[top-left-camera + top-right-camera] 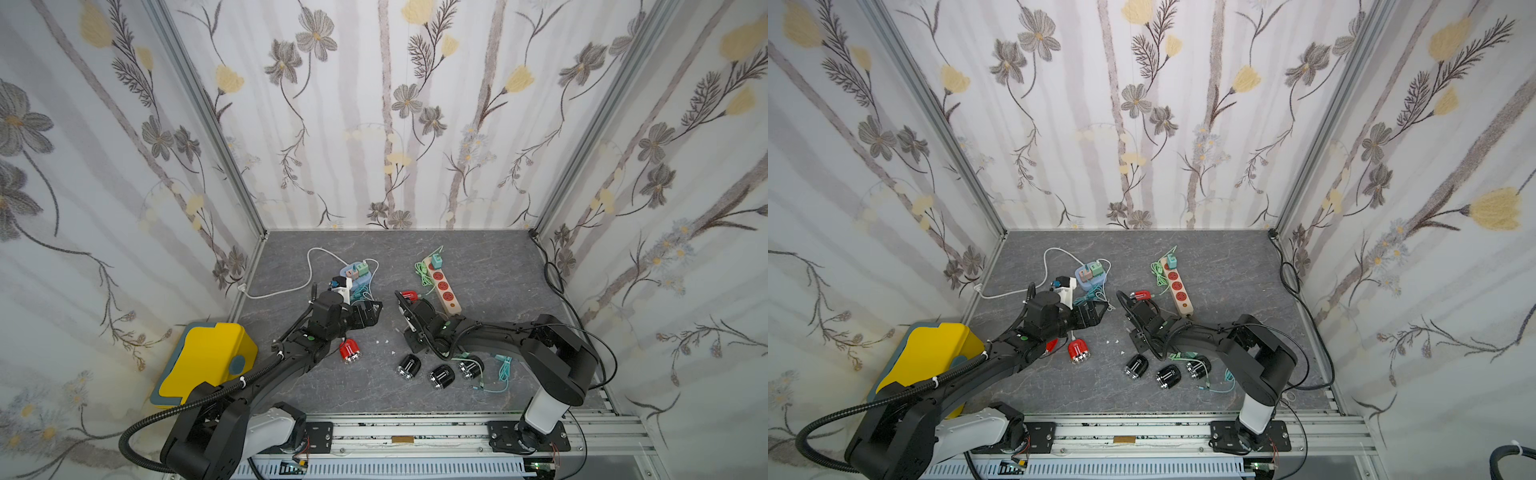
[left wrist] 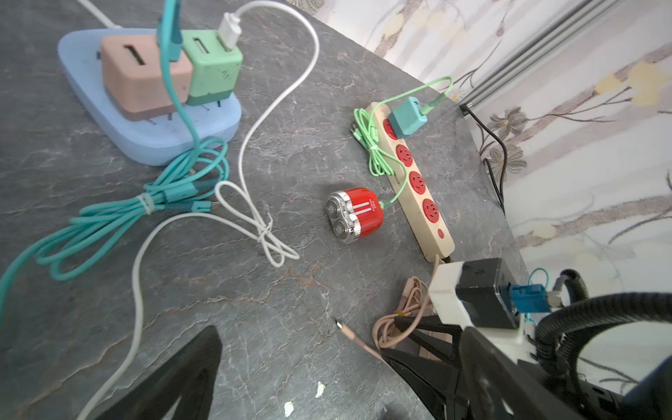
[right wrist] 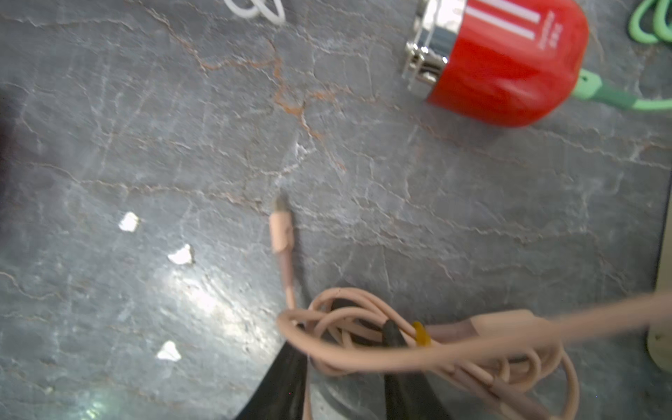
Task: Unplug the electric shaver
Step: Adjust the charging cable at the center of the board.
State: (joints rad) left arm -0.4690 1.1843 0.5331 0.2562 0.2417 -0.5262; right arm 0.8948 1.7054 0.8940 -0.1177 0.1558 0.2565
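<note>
At the middle of the counter (image 1: 490, 257), left gripper (image 1: 374, 311) open, empty; right gripper (image 3: 343, 336) jaws half-closed about pink cable coil (image 3: 363, 358), clamp cannot be told; beyond, red shaver (image 3: 509, 62) on its side, green cable (image 3: 611, 96) plugged in, just beside beige power strip (image 2: 414, 174)

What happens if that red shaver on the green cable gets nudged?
The red shaver lies on its rounded side, so it probably rolls. Its glossy shell looks slippery. The plugged-in green cable would likely tug it back.

Yellow bin (image 1: 208, 357), blue socket base (image 2: 156, 149) bearing pink adapter (image 2: 134, 83) and green adapter (image 2: 214, 72), looped white cable (image 2: 135, 291)
</note>
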